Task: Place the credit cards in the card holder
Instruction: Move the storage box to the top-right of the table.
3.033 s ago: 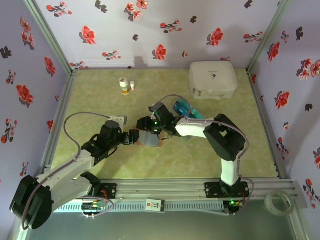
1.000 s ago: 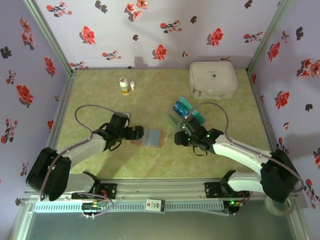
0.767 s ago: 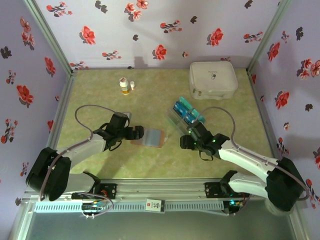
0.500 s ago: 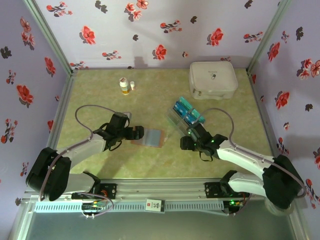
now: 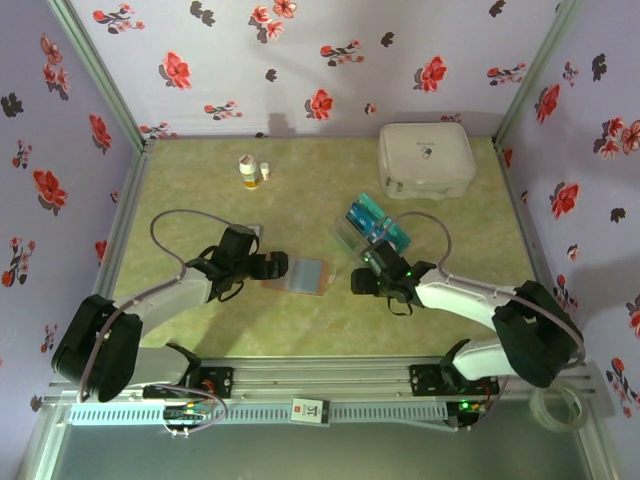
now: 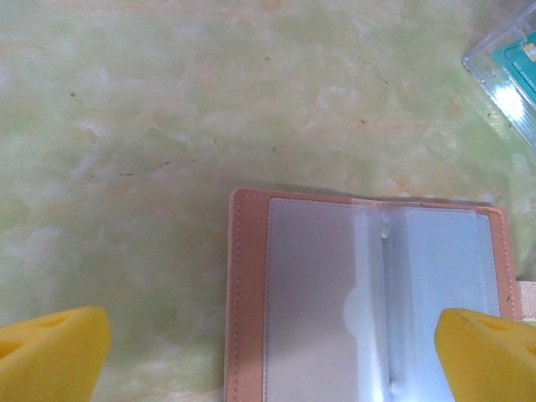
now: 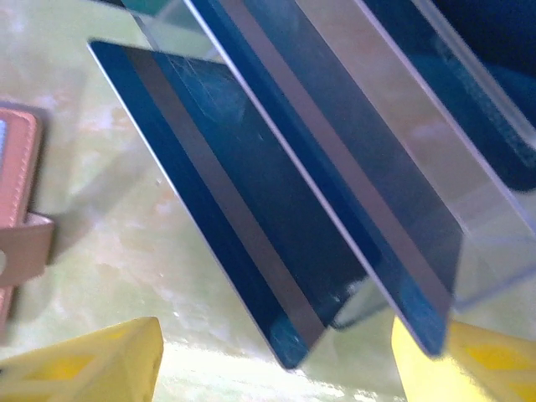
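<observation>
I count one card holder [image 6: 368,301] — pinkish-brown stitched leather with clear sleeves, lying open on the table [image 5: 200,200] between the arms. One clear plastic tray [image 7: 469,209] holds at least two glossy dark-blue credit cards [image 7: 243,209] on edge. The left gripper [image 5: 272,266] gapes wide over the holder — the right gripper [image 5: 357,281] has its fingers apart, clamping nothing.

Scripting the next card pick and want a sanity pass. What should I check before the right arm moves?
1. card holder lying open, sleeves up: ok.
2. Holder pinned by left gripper: not ok, jaws open on either side of it.
3. right gripper open at the credit cards: ok.
4. Single card isolated: not ok, at least two sit between its fingers.
5. Card clamped: not ok, there is a gap at one finger.
6. Table between clear tray and holder free: ok.
</observation>
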